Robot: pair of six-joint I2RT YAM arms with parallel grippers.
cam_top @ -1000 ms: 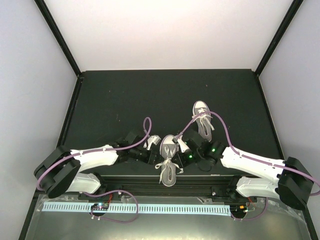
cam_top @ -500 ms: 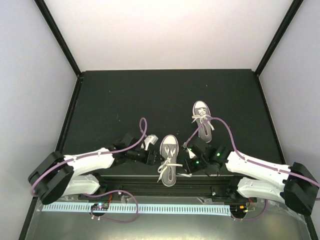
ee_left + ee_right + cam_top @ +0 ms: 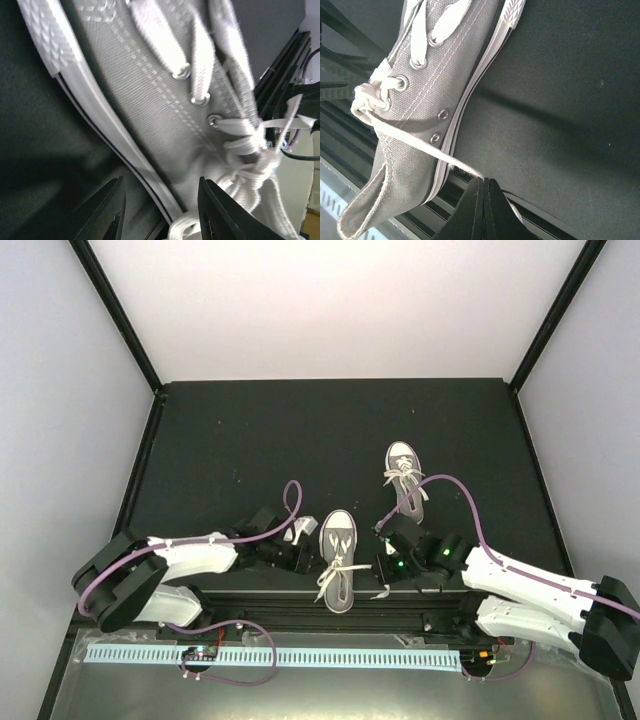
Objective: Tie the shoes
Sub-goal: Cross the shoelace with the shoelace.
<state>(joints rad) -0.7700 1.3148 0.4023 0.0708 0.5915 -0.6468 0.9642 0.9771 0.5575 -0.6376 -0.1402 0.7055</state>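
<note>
Right wrist view: right gripper (image 3: pixel 483 186) pinched shut on the lace end (image 3: pixel 420 145) of the near shoe (image 3: pixel 417 102) at the table (image 3: pixel 560 100) front edge — left gripper (image 3: pixel 160 210) open beside its sole (image 3: pixel 125 145) — pull outward slowly, with even tension.

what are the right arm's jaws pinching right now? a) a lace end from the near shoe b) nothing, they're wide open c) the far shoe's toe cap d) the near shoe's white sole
a: in the right wrist view the right arm's jaws are closed on the end of a white lace that runs straight from the knot on the near shoe.
</note>
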